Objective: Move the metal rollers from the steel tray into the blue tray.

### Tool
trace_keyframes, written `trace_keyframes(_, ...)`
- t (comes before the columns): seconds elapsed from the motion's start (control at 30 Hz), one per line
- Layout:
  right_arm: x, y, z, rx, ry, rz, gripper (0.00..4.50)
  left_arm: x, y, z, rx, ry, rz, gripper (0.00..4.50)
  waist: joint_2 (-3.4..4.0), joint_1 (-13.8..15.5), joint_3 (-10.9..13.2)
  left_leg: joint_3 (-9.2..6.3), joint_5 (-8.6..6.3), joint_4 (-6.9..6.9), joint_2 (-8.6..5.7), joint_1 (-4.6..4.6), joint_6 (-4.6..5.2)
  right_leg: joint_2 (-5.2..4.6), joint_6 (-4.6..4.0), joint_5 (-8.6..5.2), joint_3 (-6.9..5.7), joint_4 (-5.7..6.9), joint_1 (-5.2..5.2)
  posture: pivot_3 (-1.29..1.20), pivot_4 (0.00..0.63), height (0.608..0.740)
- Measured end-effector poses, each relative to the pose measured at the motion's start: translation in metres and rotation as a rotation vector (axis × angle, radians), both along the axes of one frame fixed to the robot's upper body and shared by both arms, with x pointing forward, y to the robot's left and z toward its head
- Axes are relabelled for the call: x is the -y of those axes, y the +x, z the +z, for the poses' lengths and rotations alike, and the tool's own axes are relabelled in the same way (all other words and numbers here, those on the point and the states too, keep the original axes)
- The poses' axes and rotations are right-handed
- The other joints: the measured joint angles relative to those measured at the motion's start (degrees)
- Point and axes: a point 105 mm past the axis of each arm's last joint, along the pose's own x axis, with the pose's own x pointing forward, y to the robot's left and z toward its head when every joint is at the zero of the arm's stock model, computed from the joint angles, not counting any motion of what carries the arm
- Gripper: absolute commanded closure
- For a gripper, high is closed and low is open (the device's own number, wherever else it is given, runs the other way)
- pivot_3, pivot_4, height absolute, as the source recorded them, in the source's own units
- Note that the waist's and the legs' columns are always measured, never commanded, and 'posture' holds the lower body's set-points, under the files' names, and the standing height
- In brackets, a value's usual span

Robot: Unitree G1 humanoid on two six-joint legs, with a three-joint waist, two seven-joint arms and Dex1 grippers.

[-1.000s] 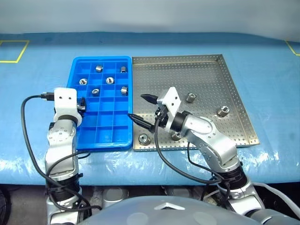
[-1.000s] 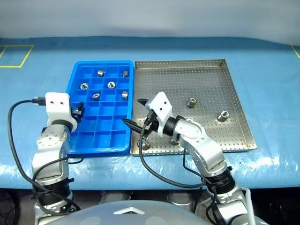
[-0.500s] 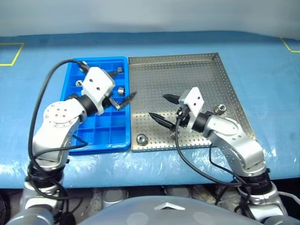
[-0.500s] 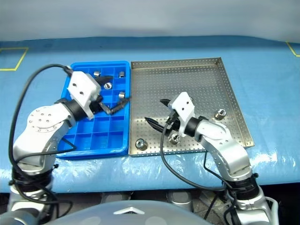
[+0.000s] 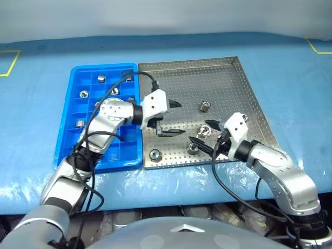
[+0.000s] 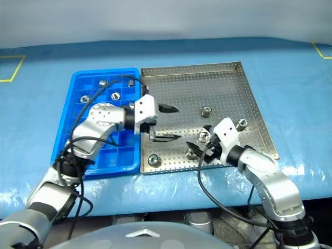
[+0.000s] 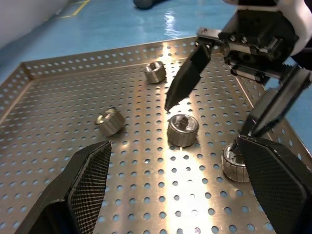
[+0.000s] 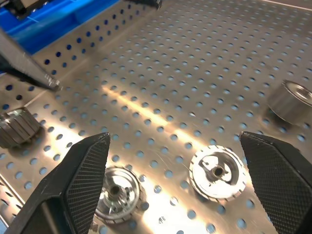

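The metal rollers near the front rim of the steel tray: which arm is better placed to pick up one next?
Probably the right. Its open end effector hangs just beside two metal rollers in the steel tray. The left end effector, also open, is farther from them.

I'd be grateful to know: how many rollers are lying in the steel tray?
5 in the steel tray: one roller mid-tray, one by the right rim, two close together toward the front, one at the front-left corner. None looks hidden.

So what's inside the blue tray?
The blue tray holds at least four metal rollers in its far compartments. The left gripper's arm covers some compartments, so more may be hidden.
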Motion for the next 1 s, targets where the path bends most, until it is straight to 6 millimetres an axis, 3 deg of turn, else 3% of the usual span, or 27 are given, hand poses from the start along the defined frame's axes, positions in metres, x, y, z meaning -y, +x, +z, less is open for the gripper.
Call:
trace_keyframes(0.2, 0.021, -0.007, 0.002, 0.010, -0.020, -0.101, 0.00, 0.012, -0.010, -0.024, 0.012, 0.090, -0.142, 0.01, 0.01, -1.45, 0.00, 0.05, 0.01, 0.08, 0.01, 0.03, 0.00, 0.03, 0.03, 0.01, 0.08, 0.05, 0.01, -0.21, 0.150, 0.740)
trace_keyframes(0.37, 0.022, -0.009, 0.007, 0.032, -0.020, -0.118, 0.00, 0.022, -0.013, -0.024, 0.044, 0.098, -0.198, 0.01, 0.01, -2.56, 0.00, 0.07, 0.01, 0.07, 0.00, 0.03, 0.00, 0.02, 0.05, 0.01, 0.13, 0.04, 0.02, -0.22, 0.150, 0.740)
trace_keyframes(0.63, 0.019, -0.005, 0.012, 0.064, -0.006, -0.128, 0.00, 0.022, -0.018, -0.049, 0.047, 0.224, -0.249, 0.01, 0.02, -3.25, -0.01, 0.07, 0.01, 0.08, 0.00, 0.03, 0.00, 0.03, 0.05, 0.01, 0.13, 0.04, 0.02, -0.22, 0.150, 0.740)
trace_keyframes(0.73, 0.016, -0.005, 0.011, 0.065, -0.001, -0.122, 0.00, 0.021, -0.018, -0.052, 0.050, 0.246, -0.253, 0.58, 0.02, -3.26, -0.01, 0.06, 0.01, 0.07, 0.00, 0.03, 0.00, 0.03, 0.05, 0.01, 0.13, 0.04, 0.02, -0.22, 0.150, 0.740)
trace_keyframes(0.93, 0.010, -0.003, 0.011, 0.073, 0.000, -0.110, 0.00, 0.023, -0.016, -0.055, 0.048, 0.261, -0.233, 2.59, 0.02, -3.24, -0.01, 0.06, 0.01, 0.07, 0.00, 0.03, 0.00, 0.03, 0.05, 0.01, 0.13, 0.04, 0.02, -0.21, 0.150, 0.740)
trace_keyframes(1.0, 0.008, -0.002, 0.011, 0.074, 0.000, -0.104, 0.00, 0.025, -0.017, -0.055, 0.047, 0.256, -0.229, 2.80, 0.02, -3.20, -0.01, 0.06, 0.01, 0.07, 0.00, 0.03, 0.00, 0.03, 0.05, 0.01, 0.13, 0.04, 0.03, -0.21, 0.150, 0.740)
